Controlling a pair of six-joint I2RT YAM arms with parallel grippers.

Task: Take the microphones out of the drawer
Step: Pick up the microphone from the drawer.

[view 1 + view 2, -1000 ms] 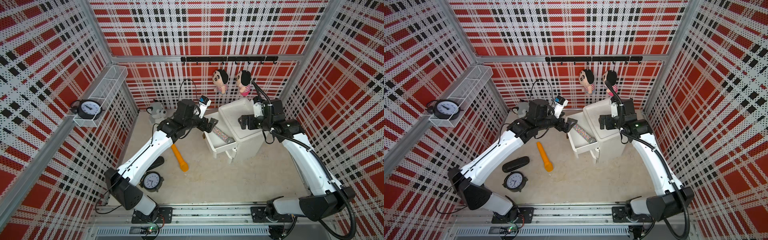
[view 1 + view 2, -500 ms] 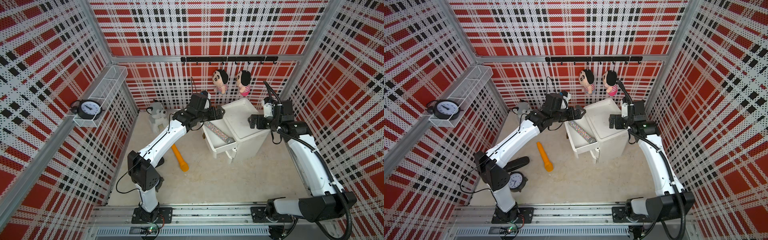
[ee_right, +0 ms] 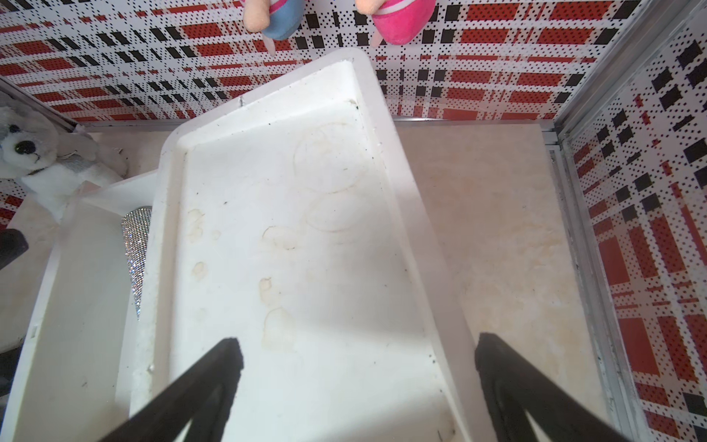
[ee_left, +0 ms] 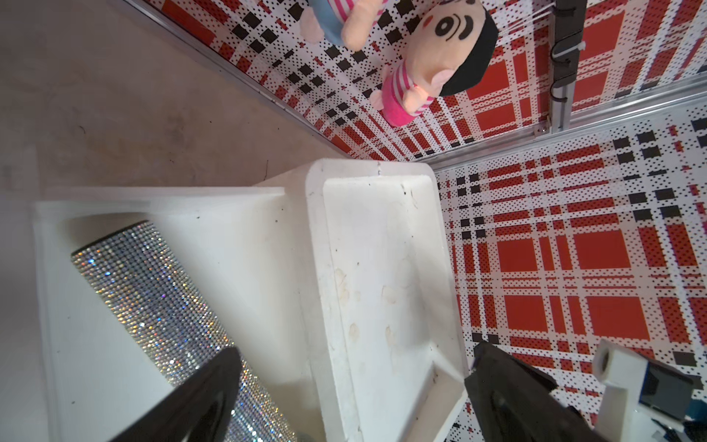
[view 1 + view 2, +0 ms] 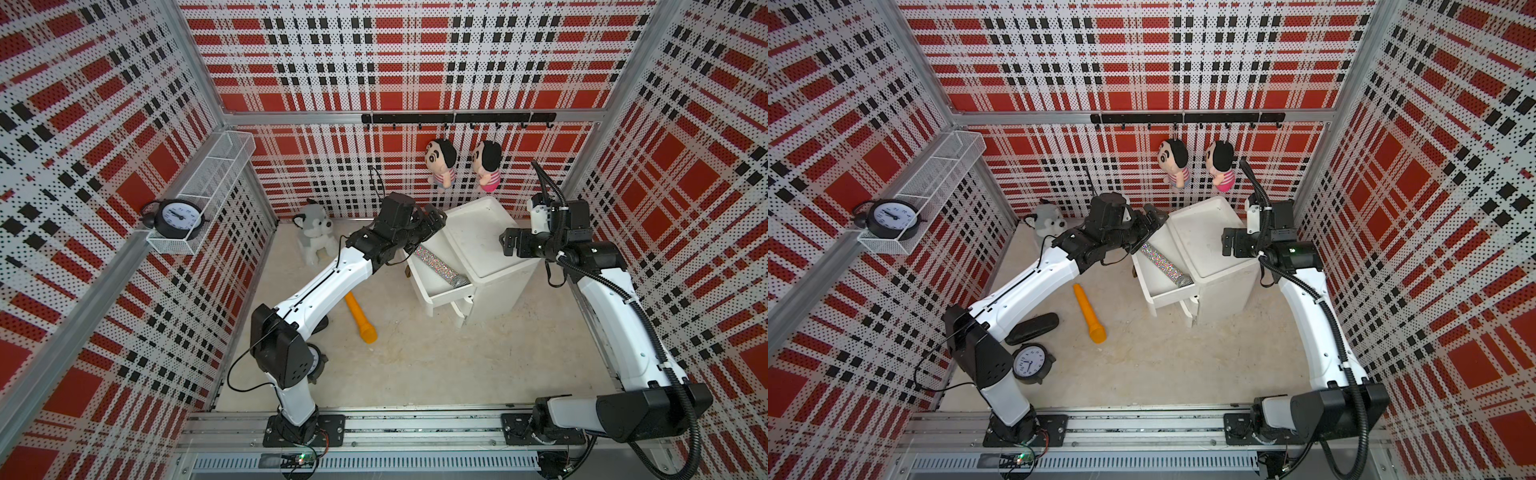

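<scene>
Beige floor (image 5: 415,365) carries the white cabinet (image 5: 498,295), whose open drawer (image 5: 444,297) holds the glittery microphone (image 5: 441,266), while my left pincer (image 4: 355,367) hovers spread wide over that drawer's wall-side end and my right pincer (image 3: 359,348) hangs spread wide over the cabinet's top.

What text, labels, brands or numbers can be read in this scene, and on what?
No words, brands or signs can be read in any view.
shelf clock: dial numerals, too small to read.
floor clock: dial numerals, too small to read.
</scene>
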